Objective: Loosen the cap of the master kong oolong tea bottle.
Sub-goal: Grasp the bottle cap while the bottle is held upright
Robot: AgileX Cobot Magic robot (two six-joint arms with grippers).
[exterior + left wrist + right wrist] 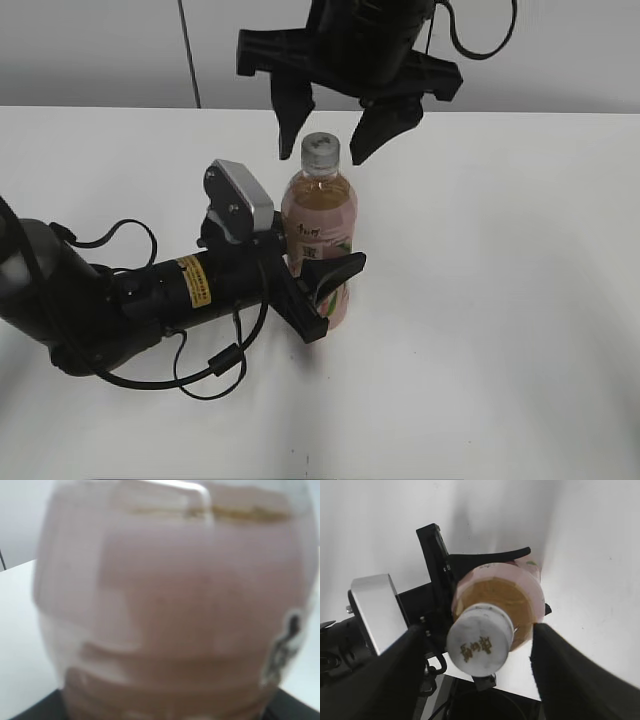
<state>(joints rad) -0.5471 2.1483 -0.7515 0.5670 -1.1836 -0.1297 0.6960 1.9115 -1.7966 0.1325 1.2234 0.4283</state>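
Observation:
The master kong oolong tea bottle (320, 225) stands upright on the white table, pink label facing front. Its white cap (321, 152) is on the neck. My left gripper (322, 290) is shut on the bottle's lower body from the left. In the left wrist view the bottle (175, 610) fills the frame, blurred, and the fingers show only at the bottom corners. My right gripper (325, 135) hangs open above, one finger on each side of the cap, not touching it. The right wrist view looks down on the cap (480, 640) and bottle shoulder (520, 605), between the open fingers (477, 672).
The white table (500, 300) stretches around the bottle. The left arm's black body and cables (120, 300) lie across the table's left front. A grey wall runs behind the table's far edge.

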